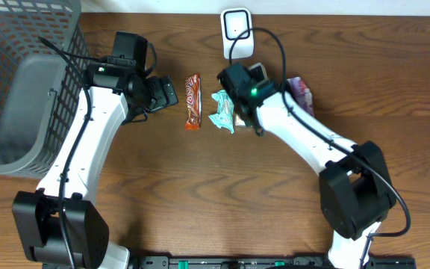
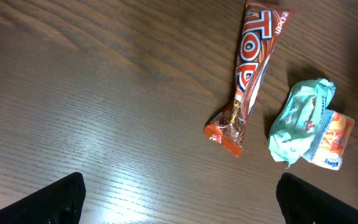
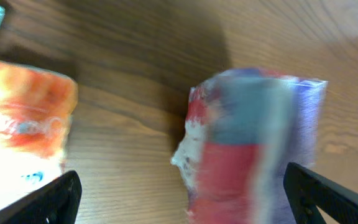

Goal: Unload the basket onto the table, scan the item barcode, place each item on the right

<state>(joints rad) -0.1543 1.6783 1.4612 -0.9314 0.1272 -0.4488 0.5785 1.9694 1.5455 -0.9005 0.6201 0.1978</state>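
Note:
A white barcode scanner (image 1: 237,33) stands at the far edge of the table. A red, blue and purple packet (image 3: 253,137) lies on the wood between the wide-apart fingers of my right gripper (image 3: 182,199), closer to the right finger; the picture is blurred. From overhead that packet (image 1: 301,93) shows beside the right arm, whose fingers are hidden under its wrist. A red candy bar (image 2: 250,68), a crumpled teal packet and an orange packet lie ahead of my left gripper (image 2: 182,202), which is open and holds nothing.
A grey mesh basket (image 1: 21,82) fills the far left corner. A black cable (image 1: 271,41) loops over the right arm. The orange packet (image 3: 23,124) sits just left of the right gripper's left finger.

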